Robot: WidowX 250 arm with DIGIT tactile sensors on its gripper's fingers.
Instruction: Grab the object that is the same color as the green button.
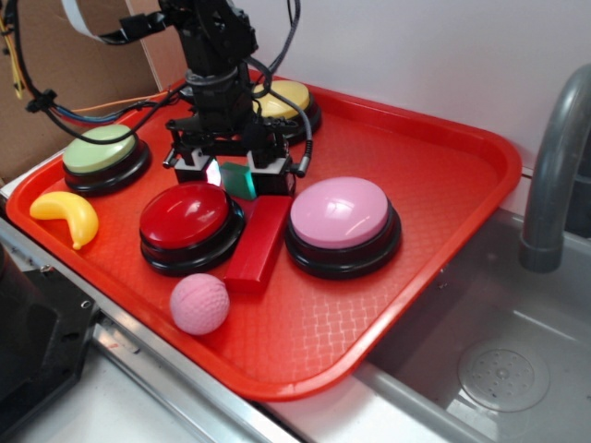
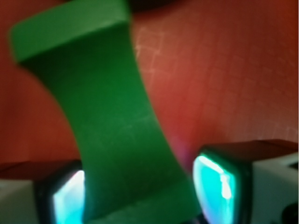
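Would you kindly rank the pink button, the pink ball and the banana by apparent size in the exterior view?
1. pink button, clearly largest.
2-3. banana and pink ball look roughly alike; too close to rank.

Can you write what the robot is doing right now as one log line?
stage: grasping | gripper: open around green block | block: on red tray, not lifted | green button: untouched

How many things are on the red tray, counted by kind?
Dome buttons: 4 (green button, yellow, red, pink)
Blocks: 2 (green block, red bar)
Banana: 1
Pink ball: 1
Total: 8
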